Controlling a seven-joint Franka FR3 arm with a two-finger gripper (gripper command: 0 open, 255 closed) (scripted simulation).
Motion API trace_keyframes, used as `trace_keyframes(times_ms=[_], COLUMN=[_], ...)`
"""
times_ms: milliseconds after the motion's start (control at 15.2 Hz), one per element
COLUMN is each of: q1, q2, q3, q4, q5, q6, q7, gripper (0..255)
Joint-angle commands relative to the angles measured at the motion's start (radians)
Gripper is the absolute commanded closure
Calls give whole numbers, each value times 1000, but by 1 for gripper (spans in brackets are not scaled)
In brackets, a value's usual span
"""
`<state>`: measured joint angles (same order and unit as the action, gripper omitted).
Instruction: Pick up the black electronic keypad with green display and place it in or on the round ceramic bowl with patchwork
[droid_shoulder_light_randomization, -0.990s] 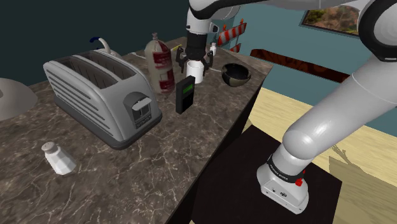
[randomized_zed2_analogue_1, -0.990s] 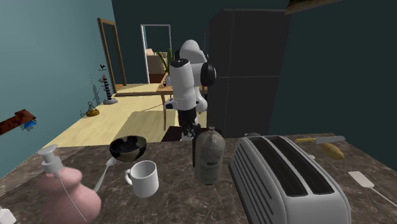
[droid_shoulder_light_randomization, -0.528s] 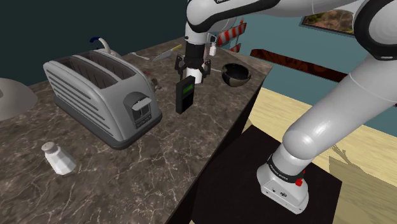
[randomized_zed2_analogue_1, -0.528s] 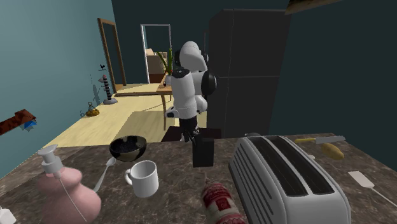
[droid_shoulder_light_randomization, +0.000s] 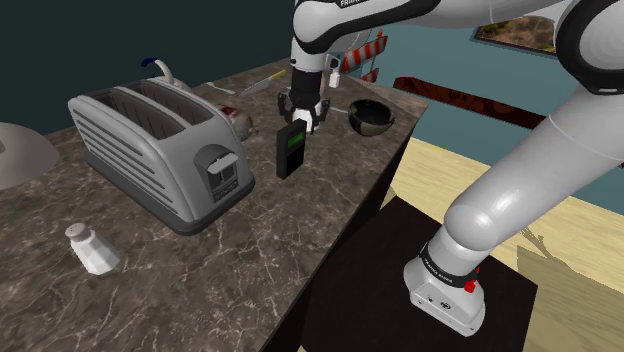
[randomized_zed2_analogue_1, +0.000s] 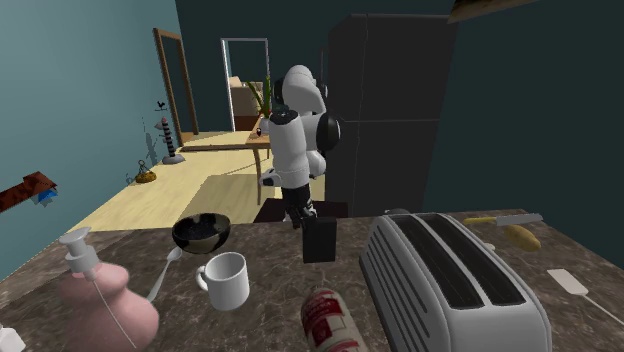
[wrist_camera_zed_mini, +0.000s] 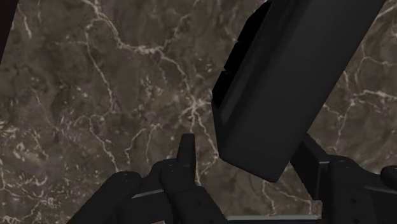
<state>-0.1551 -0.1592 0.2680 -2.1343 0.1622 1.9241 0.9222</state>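
Note:
The black keypad (droid_shoulder_light_randomization: 291, 150) with a green display stands upright on the marble counter, near its edge. My gripper (droid_shoulder_light_randomization: 301, 118) hangs directly over the keypad's top end. In the wrist view the keypad (wrist_camera_zed_mini: 286, 83) sits between my two fingers; a narrow gap shows between it and one finger (wrist_camera_zed_mini: 186, 153), while the other finger is partly hidden behind it. The dark round bowl (droid_shoulder_light_randomization: 371, 117) rests further along the counter, beyond the gripper. From the second exterior view, the keypad (randomized_zed2_analogue_1: 320, 240) shows its plain back under the gripper (randomized_zed2_analogue_1: 304, 215), and the bowl (randomized_zed2_analogue_1: 201, 232) lies to its left.
A large grey toaster (droid_shoulder_light_randomization: 160, 150) stands close beside the keypad. A red-labelled bottle (randomized_zed2_analogue_1: 330, 322) lies on its side behind the keypad. A white mug (randomized_zed2_analogue_1: 227, 280), a spoon and a pink dispenser (randomized_zed2_analogue_1: 100, 300) sit near the bowl. A salt shaker (droid_shoulder_light_randomization: 92, 248) stands apart.
The bottle that stood behind the keypad toppled and now lies on the counter. My gripper came down over the keypad's top and its fingers narrowed around it.

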Motion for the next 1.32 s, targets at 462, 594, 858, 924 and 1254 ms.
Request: trace_keyframes(times_ms=[462,594,858,924,1254], q1=[0,0,-1,-2,-3], q2=[1,-3,-14,-16,-23], q3=[0,-1,-4,-4,-8], q4=[0,10,53,65,125], q5=[0,0,-1,-1,-3], q6=[0,-13,-67,-80,-147], q7=[0,1,5,6,12], gripper=[255,255,255,255,255])
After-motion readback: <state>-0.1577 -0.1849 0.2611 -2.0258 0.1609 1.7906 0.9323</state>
